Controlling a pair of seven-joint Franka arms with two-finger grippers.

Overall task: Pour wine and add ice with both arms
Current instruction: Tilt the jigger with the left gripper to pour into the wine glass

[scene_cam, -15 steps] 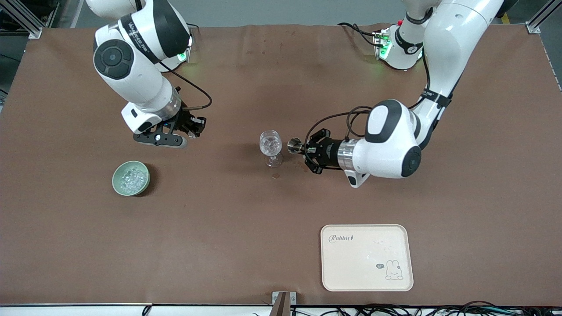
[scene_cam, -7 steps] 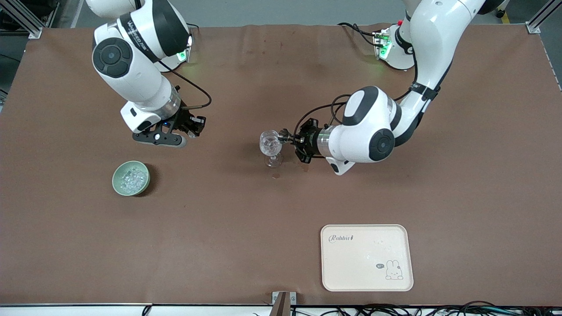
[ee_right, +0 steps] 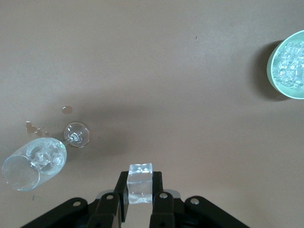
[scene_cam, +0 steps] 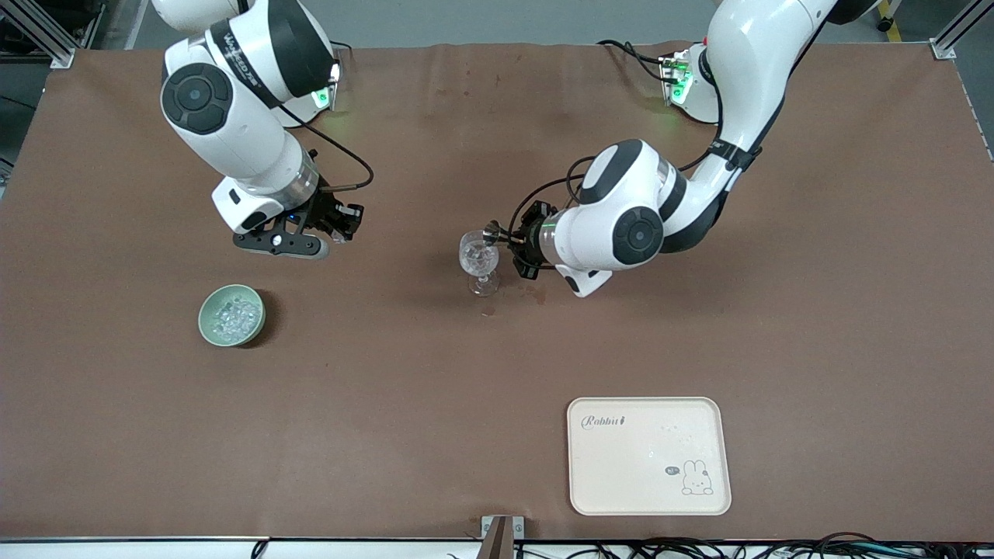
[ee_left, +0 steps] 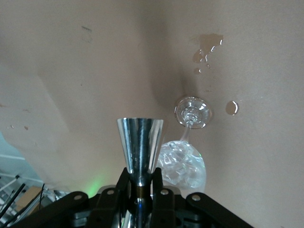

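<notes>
While the left gripper [scene_cam: 506, 242] is holding a metal jigger [ee_left: 139, 146] tipped toward the wine glass [scene_cam: 478, 261], you are running the pour with very little margin. Its jaws are closed narrow on the jigger's waist, and in the front view the jigger's mouth is sitting right at the glass rim. The glass is standing mid-table on a thin stem and already has ice [ee_left: 179, 161] in its bowl, so it is looking top-heavy; a nudge from the jigger or the gripper body would likely be tipping it over. Small wet spots [ee_left: 207, 47] are lying on the brown table cover [scene_cam: 466, 388] near the glass foot, which suggests liquid is missing the glass, and a slick patch could be letting the foot slide.

Your right gripper [scene_cam: 335, 230] is hanging over bare table, between the pale green bowl [scene_cam: 231, 314] and the glass, with its jaws pinched on a clear ice cube [ee_right: 140, 183]. The cube is looking wet and smooth, so it may be slipping out before you reach the glass, or dropping from too high and splashing or knocking the glass. You are also holding the right arm still while the left one is at the glass; if the right one moves in, the grippers may be crowding each other over the rim unless the left one clears first.

More ice is sitting in the green bowl toward the right arm's end of the table. The cream tray [scene_cam: 648, 456] near the front edge is well apart from all this.
</notes>
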